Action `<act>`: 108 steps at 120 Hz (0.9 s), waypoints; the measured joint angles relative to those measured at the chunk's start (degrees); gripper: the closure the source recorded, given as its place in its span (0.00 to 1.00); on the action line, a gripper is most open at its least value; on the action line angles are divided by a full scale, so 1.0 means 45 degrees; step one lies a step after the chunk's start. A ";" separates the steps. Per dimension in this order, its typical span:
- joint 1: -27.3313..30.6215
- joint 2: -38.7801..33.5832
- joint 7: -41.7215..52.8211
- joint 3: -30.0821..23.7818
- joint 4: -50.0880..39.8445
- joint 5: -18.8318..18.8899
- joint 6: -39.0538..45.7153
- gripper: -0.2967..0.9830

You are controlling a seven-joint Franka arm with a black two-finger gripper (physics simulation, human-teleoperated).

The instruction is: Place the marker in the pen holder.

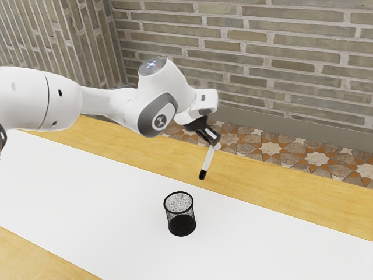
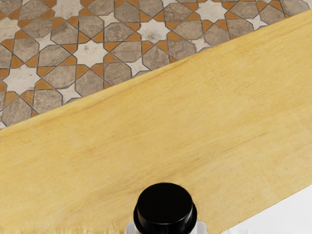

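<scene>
In the exterior view my gripper [image 1: 214, 140] is shut on the upper end of the white marker [image 1: 208, 160], which hangs slightly tilted with its black end down. The black mesh pen holder [image 1: 181, 215] stands upright on the white table covering, lower in that view and a little to the exterior view's left of the marker. The two are apart, and the marker is above the height of the holder's rim. In the wrist view the marker's black end [image 2: 165, 204] is at the lower edge.
A white covering [image 1: 105, 198] runs along the wooden table [image 1: 265, 178]. The table's far edge borders a patterned tile floor [image 2: 92, 53], with a brick wall [image 1: 280, 52] behind.
</scene>
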 joint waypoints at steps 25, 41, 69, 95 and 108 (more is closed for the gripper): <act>0.0418 -0.0541 -0.0362 0.0086 -0.1316 -0.0531 0.0722 0.83; 0.0422 -0.1181 -0.0516 0.0089 -0.2110 -0.0804 0.0939 0.83; 0.0177 -0.3340 -0.0716 -0.0027 -0.4048 -0.1422 0.1127 0.83; 0.0016 -0.4009 -0.0945 -0.0139 -0.5234 -0.1709 0.1183 0.82; 0.0250 -0.4175 -0.1024 -0.0114 -0.5600 -0.1823 0.1191 0.82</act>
